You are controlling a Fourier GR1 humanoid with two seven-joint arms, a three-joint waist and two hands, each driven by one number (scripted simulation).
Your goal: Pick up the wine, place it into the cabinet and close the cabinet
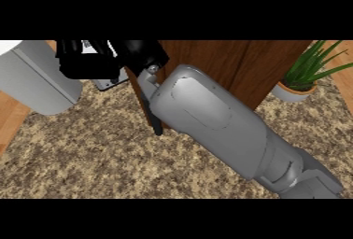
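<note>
My right hand [103, 58] reached far-left before the dark wooden cabinet [228, 60], its fingers' state I could not tell; the wine stayed hidden; speckled granite counter [103, 154]; a spiky potted plant [307, 74] far right.

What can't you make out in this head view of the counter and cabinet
- Wine: not visible; the right hand and forearm may cover it.
- Right hand: its fingers blend into the dark shapes at the top, so its state is unclear.
- Left hand: its fingers unreadable.
- Cabinet: cut off by the top edge and partly hidden by the right forearm.
</note>
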